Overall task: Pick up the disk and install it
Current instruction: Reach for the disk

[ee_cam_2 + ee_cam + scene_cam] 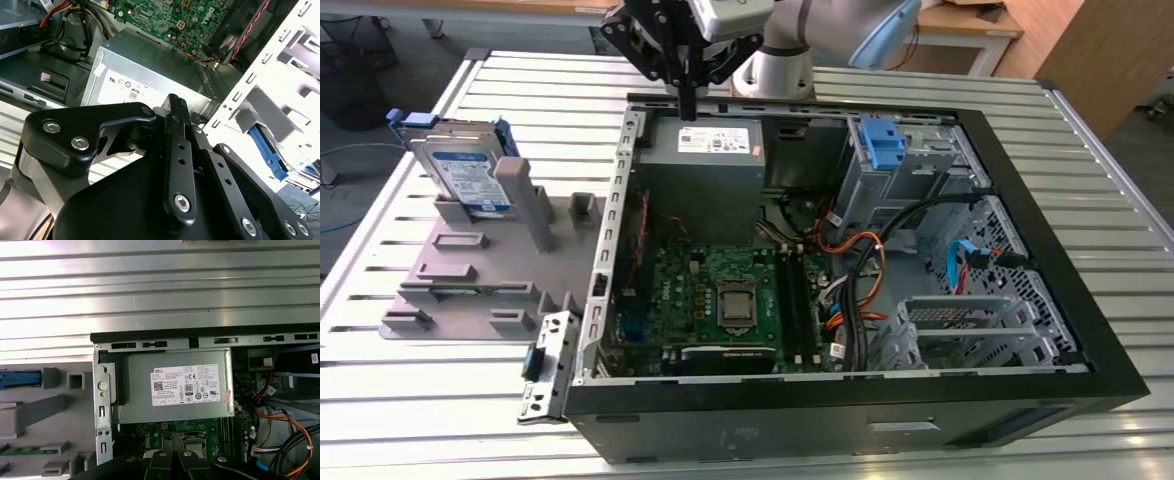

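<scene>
Exterior view first: finding the black two-finger gripper point(684, 108) hanging over the back rim of the open black tower computer case point(1067, 300), just above the grey metal power-supply box point(707, 140) with its white sticker. Fingers pinched together, carrying nothing. Spotting the flat silver-metal disk point(464, 170), blue-and-white labelled and blue-railed, well apart from the gripper and outside the case. Leaning upright in the grey plastic fixture point(467, 270) on the slatted metal table point(400, 420), at the exterior view's left. Judging the hazard: descending from here would likely mean striking the power-supply box or the case rim, not reaching the disk.

Second wrist view: looking past the closed fingers point(176, 130) onto the power-supply box point(145, 70) and the green motherboard point(190, 15). Noting red-and-black twisted wires point(248, 28) lying near, probably risking a snag on any sideways sweep inside the case.

First wrist view: facing the power-supply box point(175, 390) squarely, with a blue strip point(20, 379) beside the fixture point(35, 412), possibly a disk rail, though not certain. Worrying too about the disk's lean: gripping off-centre probably tipping it from its slot.
</scene>
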Motion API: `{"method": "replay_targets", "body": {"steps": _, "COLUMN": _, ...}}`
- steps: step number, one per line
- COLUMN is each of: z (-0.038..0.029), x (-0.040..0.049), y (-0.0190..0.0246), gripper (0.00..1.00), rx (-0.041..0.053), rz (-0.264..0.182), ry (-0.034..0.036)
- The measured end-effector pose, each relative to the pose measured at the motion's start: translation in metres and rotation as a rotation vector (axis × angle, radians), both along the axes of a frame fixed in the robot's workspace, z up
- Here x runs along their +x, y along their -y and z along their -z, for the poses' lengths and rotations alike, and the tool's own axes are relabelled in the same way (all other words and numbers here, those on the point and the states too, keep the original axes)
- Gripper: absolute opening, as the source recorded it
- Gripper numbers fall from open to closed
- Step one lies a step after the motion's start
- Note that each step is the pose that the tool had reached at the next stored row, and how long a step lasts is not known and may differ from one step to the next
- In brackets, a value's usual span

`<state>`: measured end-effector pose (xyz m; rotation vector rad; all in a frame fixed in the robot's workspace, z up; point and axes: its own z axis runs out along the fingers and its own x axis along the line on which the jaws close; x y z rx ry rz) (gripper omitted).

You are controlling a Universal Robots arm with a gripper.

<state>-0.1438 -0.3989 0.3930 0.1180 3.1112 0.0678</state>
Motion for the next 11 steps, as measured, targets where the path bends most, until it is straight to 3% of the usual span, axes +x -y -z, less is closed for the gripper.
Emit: {"method": "replay_targets", "body": {"steps": 11, "z": 0.0004, "x": -0.0118, "y": 0.0, "gripper": 0.11, "rx": 0.0, "rz": 0.0, "ry": 0.0}}
